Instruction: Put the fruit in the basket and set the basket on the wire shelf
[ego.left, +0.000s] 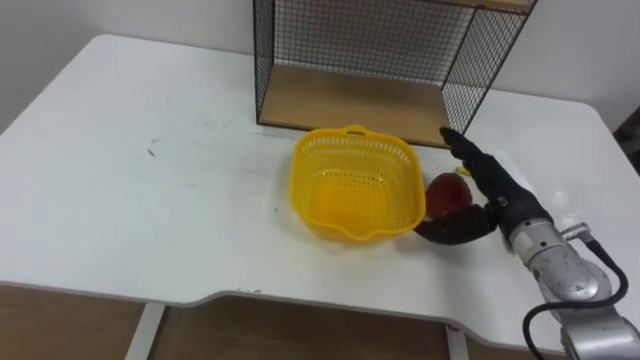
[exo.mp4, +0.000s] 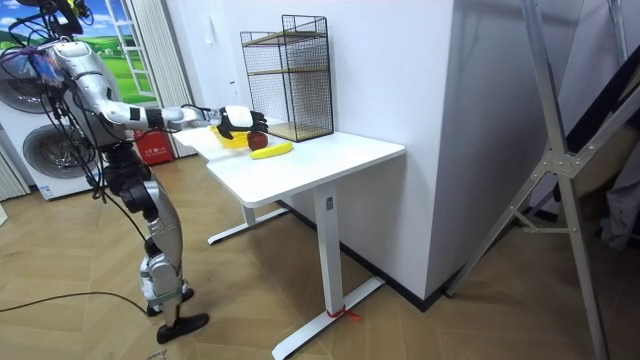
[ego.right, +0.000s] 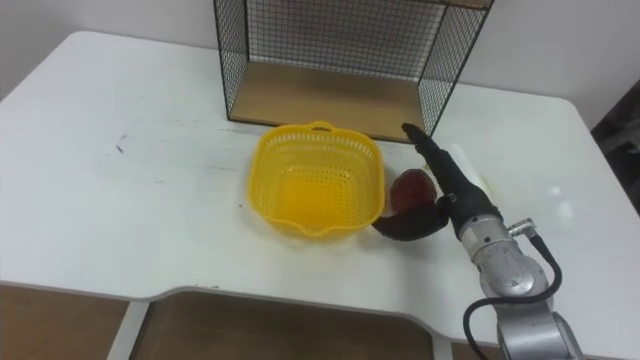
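1. You see the yellow plastic basket with perforated walls (ego.left: 305, 190) standing upright on the white table (ego.left: 150, 180), with its opening facing up. It holds no fruit.
2. The basket has one small handle tab on the far rim and one on the near rim, so the line between its handles runs away from the robot, toward the black wire shelf with a wooden floor (ego.left: 350, 100) just behind it.
3. The dark red round apple (ego.left: 445, 195) lies on the table, touching the basket's right wall on the outside. You cannot tell which way its stem points.
4. Your right hand (ego.left: 500, 205) is beside the apple, on its right. The fingers (ego.left: 478, 162) are stretched straight and point toward the shelf's right front corner. They are not closed on the fruit.
5. The thumb (ego.left: 450, 232) is spread wide and bends along the apple's near side, so the apple sits between the thumb and the fingers.
6. In the room view, the robot stands at the table's long front side, on the room view's left, with this arm reaching over the table. A yellow banana (exo.mp4: 271, 150) lies on the table near the hand, with its long axis going across that view.
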